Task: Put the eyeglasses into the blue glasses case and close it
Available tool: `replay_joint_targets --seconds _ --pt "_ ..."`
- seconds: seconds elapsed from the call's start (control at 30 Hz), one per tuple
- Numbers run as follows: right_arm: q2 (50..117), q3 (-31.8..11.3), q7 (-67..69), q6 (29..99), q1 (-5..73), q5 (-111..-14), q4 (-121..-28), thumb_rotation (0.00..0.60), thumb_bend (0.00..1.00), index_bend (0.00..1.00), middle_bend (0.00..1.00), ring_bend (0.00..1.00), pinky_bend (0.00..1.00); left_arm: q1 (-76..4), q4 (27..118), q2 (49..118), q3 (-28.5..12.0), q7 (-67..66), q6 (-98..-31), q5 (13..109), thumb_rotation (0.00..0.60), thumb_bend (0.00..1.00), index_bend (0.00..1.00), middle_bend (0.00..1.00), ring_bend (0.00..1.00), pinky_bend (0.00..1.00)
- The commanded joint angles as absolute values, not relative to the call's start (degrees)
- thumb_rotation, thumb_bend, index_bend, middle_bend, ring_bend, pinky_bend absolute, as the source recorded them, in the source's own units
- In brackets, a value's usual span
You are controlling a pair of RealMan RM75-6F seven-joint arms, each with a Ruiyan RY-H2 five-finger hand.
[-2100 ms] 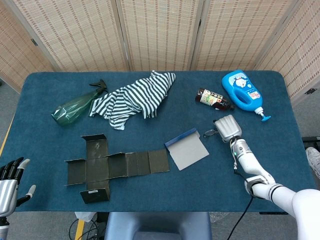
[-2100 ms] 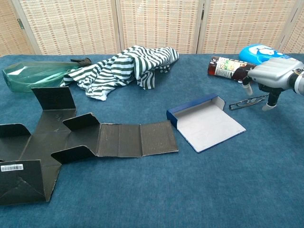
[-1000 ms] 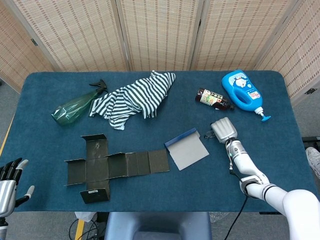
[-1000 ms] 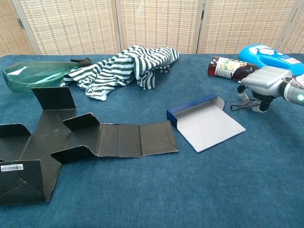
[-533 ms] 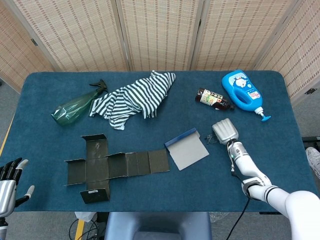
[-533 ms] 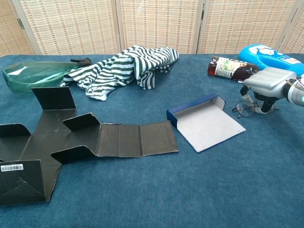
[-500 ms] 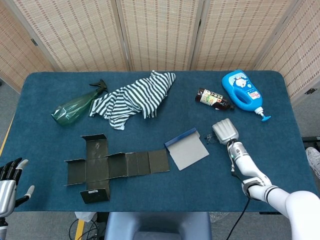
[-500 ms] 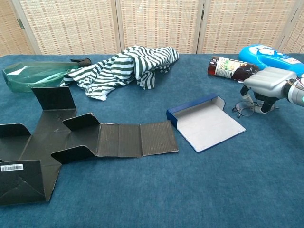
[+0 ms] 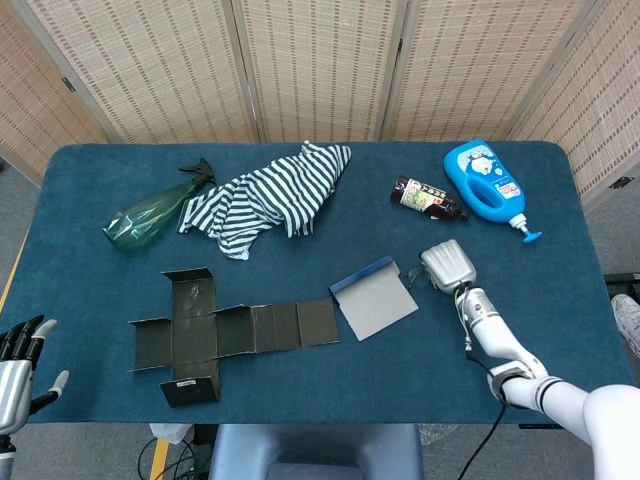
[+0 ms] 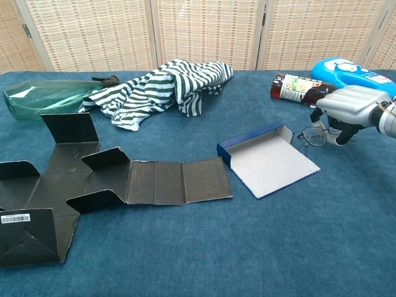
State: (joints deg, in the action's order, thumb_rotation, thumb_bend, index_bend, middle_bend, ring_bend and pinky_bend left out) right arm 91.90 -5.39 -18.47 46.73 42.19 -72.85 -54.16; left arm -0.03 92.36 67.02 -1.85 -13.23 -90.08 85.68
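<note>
The blue glasses case lies open and flat on the blue table, its grey inside facing up. Just right of it are the thin-framed eyeglasses, one lens showing beside the case's right corner. My right hand is over them with its fingers curled down, pinching the frame; the rest of the frame is hidden under the hand. My left hand hangs off the table's front left corner, fingers apart and holding nothing.
A flattened black cardboard box lies left of the case. At the back are a green spray bottle, a striped cloth, a dark bottle and a blue detergent bottle.
My right hand, already low at the eyeglasses, closed on the frame and has shifted them slightly up and toward the case. The left hand has barely moved.
</note>
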Motion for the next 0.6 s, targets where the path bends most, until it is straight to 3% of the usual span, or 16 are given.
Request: replay_joint_targets --seconds 0.03,0.33,0.6 --pt "88.86 -4.82 -17.99 49.8 40.94 -74.96 -58.98 0.6 0.6 0.61 0.97 0.98 0.96 -0.05 92.4 67.02 -1.88 -13.24 -90.16 85.74 0.6 0.32 0.18 0.14 0.15 0.19" --pt "84.74 -4.3 -21.4 53.35 40.76 -78.4 -71.22 0.6 0.59 0.61 0.97 0.98 0.96 0.07 92.64 66.91 -1.8 -13.18 -90.63 86.25 0.6 0.32 0.18 0.14 0.15 0.19" --pt "88.0 -5.18 -26.19 51.62 42.47 -76.69 -72.17 0.6 0.59 0.61 0.96 0.98 0.96 0.76 92.07 66.87 -1.66 -12.09 -91.29 86.0 0.6 0.32 0.18 0.14 0.15 0.19"
